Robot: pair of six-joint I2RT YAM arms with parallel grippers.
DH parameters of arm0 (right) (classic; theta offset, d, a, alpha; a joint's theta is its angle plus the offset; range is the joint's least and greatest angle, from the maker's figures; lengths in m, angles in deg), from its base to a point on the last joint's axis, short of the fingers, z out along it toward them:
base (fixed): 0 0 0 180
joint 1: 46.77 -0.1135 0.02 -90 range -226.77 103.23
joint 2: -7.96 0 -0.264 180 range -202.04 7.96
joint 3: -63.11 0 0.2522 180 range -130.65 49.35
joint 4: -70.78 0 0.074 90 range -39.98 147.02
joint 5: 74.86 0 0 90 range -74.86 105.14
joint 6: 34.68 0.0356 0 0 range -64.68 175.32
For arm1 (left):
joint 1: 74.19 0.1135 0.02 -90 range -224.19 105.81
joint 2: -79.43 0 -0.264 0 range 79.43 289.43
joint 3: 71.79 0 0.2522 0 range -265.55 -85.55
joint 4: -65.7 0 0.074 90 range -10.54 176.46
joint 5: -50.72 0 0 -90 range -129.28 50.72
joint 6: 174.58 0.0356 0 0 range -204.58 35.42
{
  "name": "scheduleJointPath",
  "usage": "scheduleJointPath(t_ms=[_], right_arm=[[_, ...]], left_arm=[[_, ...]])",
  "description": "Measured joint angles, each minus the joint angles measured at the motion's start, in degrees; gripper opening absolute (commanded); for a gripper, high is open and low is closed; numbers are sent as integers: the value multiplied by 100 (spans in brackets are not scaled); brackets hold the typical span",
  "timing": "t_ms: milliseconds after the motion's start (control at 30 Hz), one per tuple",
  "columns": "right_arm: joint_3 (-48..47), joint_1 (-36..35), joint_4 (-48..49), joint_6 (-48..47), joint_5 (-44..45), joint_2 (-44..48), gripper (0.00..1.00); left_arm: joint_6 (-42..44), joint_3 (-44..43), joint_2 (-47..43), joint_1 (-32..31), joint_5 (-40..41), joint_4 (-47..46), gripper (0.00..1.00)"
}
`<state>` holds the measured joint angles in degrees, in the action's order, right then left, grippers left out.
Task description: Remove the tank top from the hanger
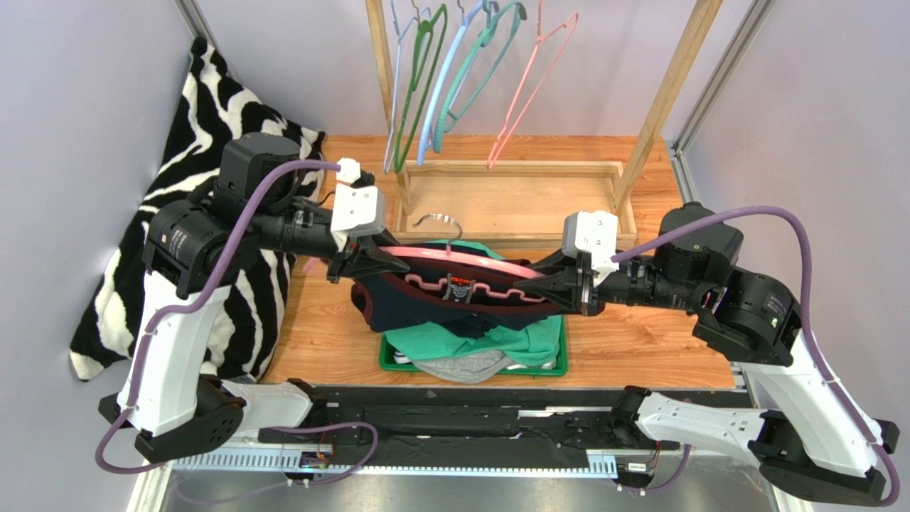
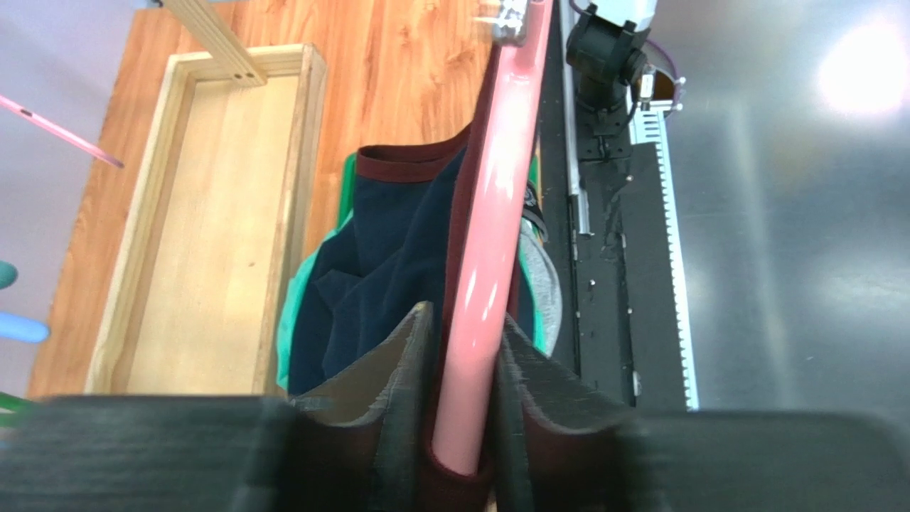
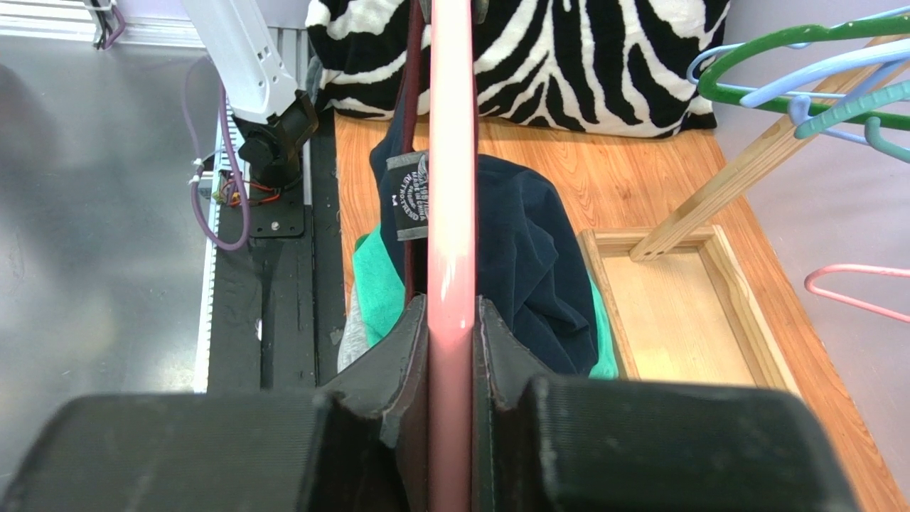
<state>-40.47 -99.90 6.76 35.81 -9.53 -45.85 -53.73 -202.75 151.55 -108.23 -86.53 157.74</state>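
Both jaws seemingly tight around hanger [image 3: 451, 160]

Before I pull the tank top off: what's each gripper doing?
Left gripper: straddles the pink hanger; clamped or not, cannot tell.
Right gripper: shut on the pink hanger.

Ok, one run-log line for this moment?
phase: tank top still on pink hanger | left gripper: jaws astride hanger end, grip unclear | right gripper: shut on hanger
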Motion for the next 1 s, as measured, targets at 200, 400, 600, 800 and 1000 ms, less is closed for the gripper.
scheduleJointPath(t_ms=[200, 400, 600, 800, 1000], right_arm=[[13, 4, 127, -4, 133, -17, 0], [107, -28, 374, 52, 599, -46, 80], [595, -28, 1163, 229, 1947, 210, 91], [1182, -28, 1703, 566, 2955, 1161, 90], [1950, -28, 1843, 992, 3515, 2214, 90]], left_arm=[[129, -136, -2, -9, -118, 127, 0], [81, -129, -28, 4, 17, 136, 0], [-229, -9, -52, 2, 645, 72, 0], [-586, 7, -59, 2, 1425, -289, 0], [-710, -39, -70, 7, 1633, -398, 0]])
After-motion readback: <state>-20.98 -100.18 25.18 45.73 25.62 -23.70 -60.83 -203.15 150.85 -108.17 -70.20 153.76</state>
